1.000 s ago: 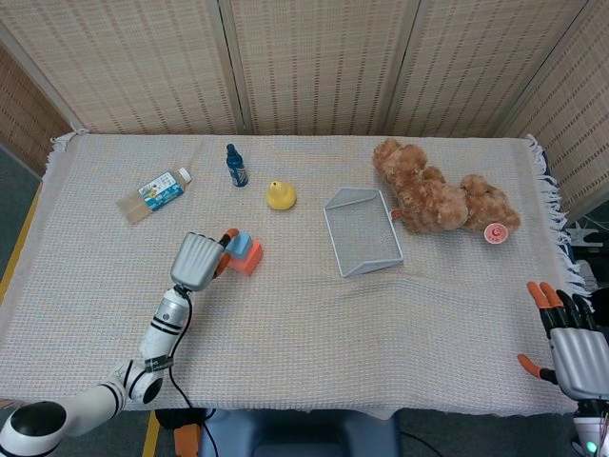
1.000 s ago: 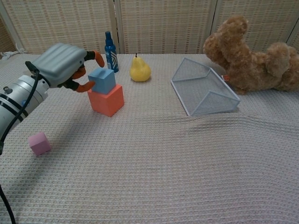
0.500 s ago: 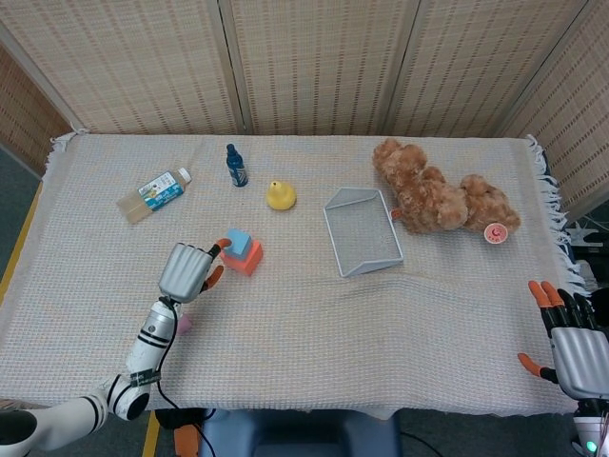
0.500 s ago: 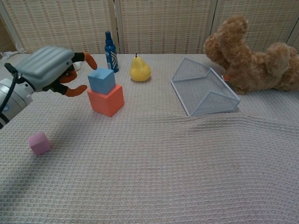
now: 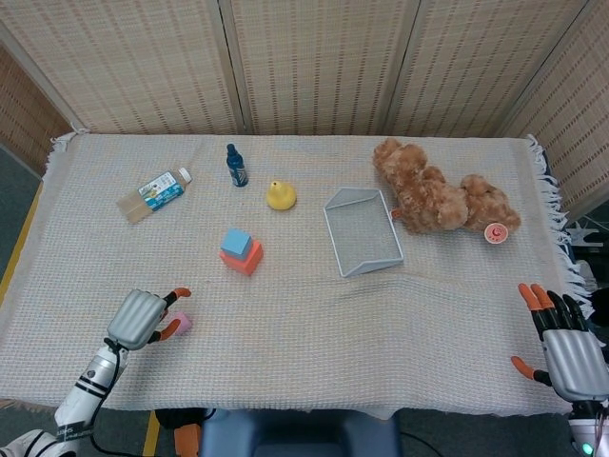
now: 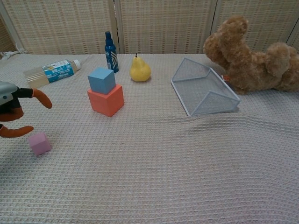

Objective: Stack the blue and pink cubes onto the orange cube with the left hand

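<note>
The blue cube (image 5: 236, 242) (image 6: 101, 80) sits on top of the orange cube (image 5: 246, 258) (image 6: 106, 100) at the table's middle left. The pink cube (image 5: 181, 325) (image 6: 39, 143) lies alone on the cloth near the front left edge. My left hand (image 5: 139, 319) (image 6: 15, 112) hovers just left of the pink cube, fingers apart and holding nothing. My right hand (image 5: 567, 350) is at the front right corner, fingers spread and empty.
A lying bottle (image 5: 154, 194), a dark blue bottle (image 5: 236, 166) and a yellow pear (image 5: 280, 195) stand behind the cubes. A tipped wire basket (image 5: 362, 231) and a teddy bear (image 5: 438, 200) occupy the right half.
My left hand has let go of the blue cube, which stays on the orange cube, and has pulled back toward the front left, ending beside the pink cube.
</note>
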